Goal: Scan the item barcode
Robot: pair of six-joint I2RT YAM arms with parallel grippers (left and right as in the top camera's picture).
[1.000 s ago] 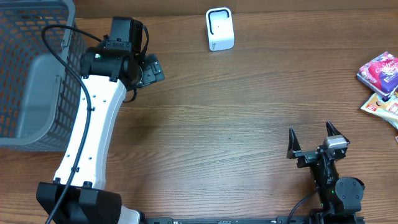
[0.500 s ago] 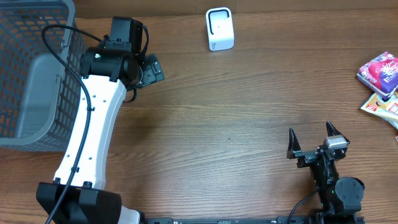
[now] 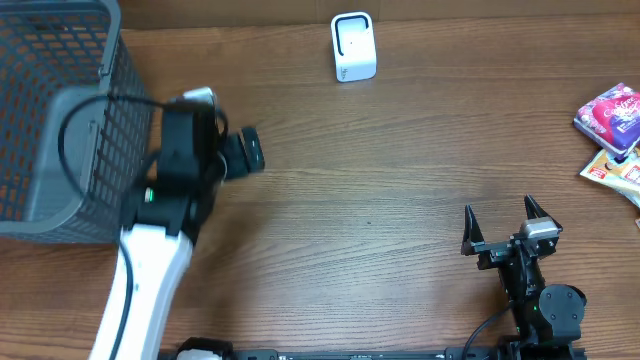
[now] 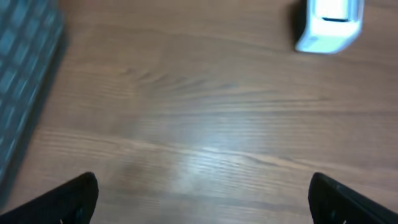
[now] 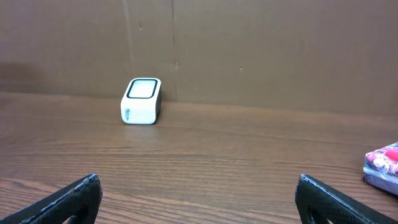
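Items: pink packet and orange packet lie untouched at the counter edge, beyond and well right of the right gripper.
Scanner: white scanner stands ahead-left of the right gripper and ahead-right of the left gripper.
Views: only overhead shows both packets, plus the basket left of the left gripper; the right wrist catches 1 pink corner.
Grippers: both spread wide, holding nothing.
Change: left gripper has drawn back from the far side, blurred; right gripper unmoved.
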